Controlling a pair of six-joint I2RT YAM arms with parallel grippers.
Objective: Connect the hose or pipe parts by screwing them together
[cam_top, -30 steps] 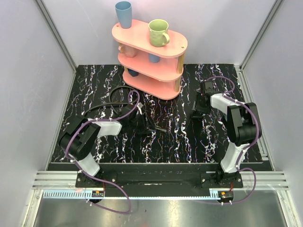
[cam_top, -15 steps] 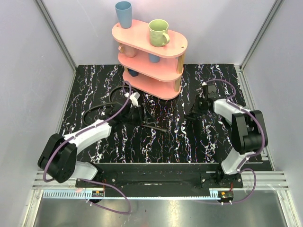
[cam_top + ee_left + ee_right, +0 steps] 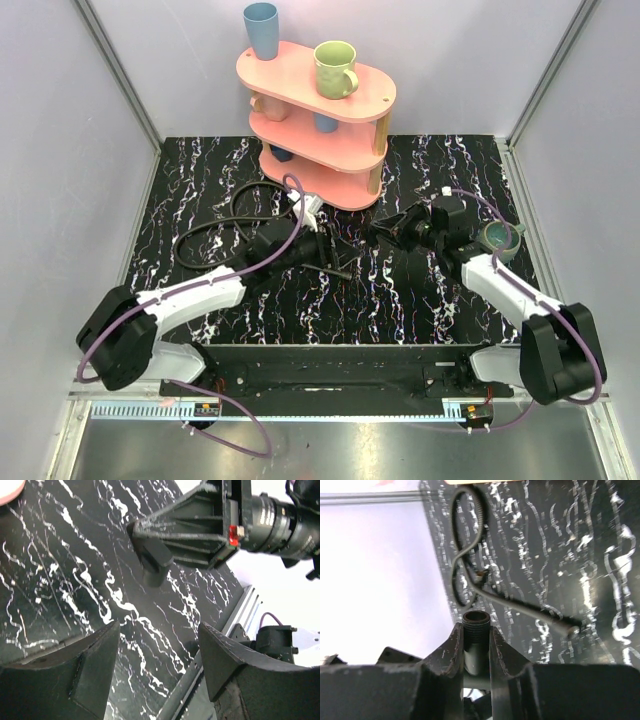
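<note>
Your right claw (image 3: 476,632) now clamps the threaded fitting (image 3: 475,616), swung toward 9 o'clock for mating; your left claw (image 3: 160,652) widens, empty.

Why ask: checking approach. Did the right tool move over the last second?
Yes. The right tool, gripping a threaded fitting, swung left, nearer the pink shelf.

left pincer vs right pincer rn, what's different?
Left pincer stands open and empty; right pincer is shut on a threaded fitting. Left pincer is beside the hose; right pincer is farther from it. Both are black and point toward each other over the table.
</note>
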